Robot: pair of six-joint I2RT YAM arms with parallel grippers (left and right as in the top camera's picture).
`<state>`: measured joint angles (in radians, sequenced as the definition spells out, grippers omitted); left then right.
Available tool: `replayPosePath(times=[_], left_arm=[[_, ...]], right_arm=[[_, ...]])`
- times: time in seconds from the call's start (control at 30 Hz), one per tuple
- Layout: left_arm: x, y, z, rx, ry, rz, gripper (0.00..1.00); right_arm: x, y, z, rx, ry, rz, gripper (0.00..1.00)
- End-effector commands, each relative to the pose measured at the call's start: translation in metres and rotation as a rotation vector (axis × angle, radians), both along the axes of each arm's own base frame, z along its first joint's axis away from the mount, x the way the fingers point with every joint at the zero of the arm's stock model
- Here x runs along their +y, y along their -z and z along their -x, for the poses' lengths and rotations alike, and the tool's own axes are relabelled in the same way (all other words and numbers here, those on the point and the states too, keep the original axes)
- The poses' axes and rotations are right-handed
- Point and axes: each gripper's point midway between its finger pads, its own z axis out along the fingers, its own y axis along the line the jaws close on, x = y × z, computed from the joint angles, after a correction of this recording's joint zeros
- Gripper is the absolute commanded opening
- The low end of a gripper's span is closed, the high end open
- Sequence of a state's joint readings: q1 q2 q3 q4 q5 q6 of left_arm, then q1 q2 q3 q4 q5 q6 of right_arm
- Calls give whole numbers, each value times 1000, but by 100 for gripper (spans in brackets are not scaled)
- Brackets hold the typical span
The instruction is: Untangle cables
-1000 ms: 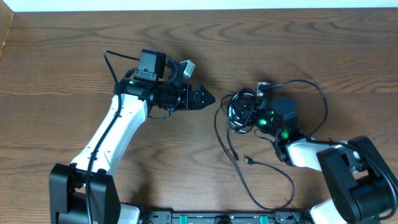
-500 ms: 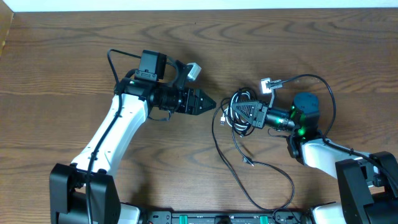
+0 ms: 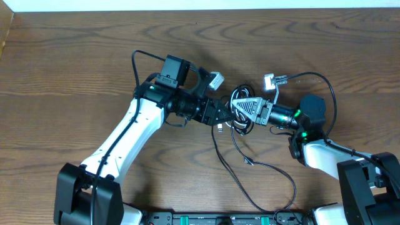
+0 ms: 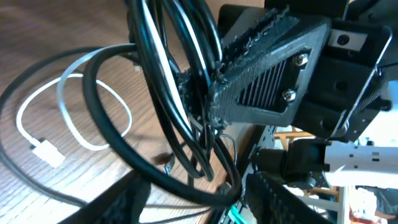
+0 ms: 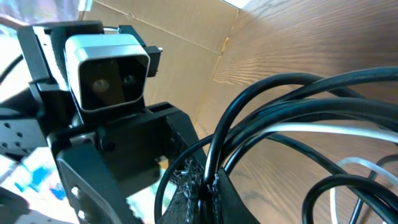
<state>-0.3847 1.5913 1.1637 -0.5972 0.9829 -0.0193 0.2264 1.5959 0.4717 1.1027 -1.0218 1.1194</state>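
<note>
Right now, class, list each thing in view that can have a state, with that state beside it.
black cables: tangled in loops, bunch lifted and pinched, one strand trailing slack on the table.
white cable: loosely looped in the lifted bunch, plug end free.
right gripper: shut on the black cables.
left gripper: open, right up against the bunch.

A brown wooden table (image 3: 75, 69) with strong wavy grain fills nearly the whole overhead view, and both wrist views show the same grain. A pale white strip (image 3: 200, 4) runs along its far edge. A tan cardboard box (image 3: 5, 31) sits at the far left corner, cut off by the frame. In the right wrist view its creased wall (image 5: 186, 31) rises behind the tabletop.
</note>
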Motion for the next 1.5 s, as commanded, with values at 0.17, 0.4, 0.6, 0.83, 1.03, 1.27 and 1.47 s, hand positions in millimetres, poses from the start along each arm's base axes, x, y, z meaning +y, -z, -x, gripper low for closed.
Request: replayPosePath(times=[0.17,0.4,0.6,0.83,1.03,1.27,1.47], left_arm=[[-3,-16,-5,-73,14,31,49],[-4,-18,-7,-89,12,39,45],[-5,-20,-10,-93,3,46,24],[-5,-20,-10,-93,3,46,8],[6,-4,-17,-95,-51,-54,8],[59,34,-30,-50,-209,-334,8],[100,43,-44,-12,-322,-406,8]], right_arm=[[1,-8,8,136,-46,-58,1],[1,-8,8,156,-46,-64,1],[1,-8,7,196,-45,-76,1],[1,-15,8,218,-49,-104,1],[-10,-32,4,156,-36,-141,1],[-34,-42,6,119,-58,-144,1],[-52,-39,4,114,-52,-127,1]])
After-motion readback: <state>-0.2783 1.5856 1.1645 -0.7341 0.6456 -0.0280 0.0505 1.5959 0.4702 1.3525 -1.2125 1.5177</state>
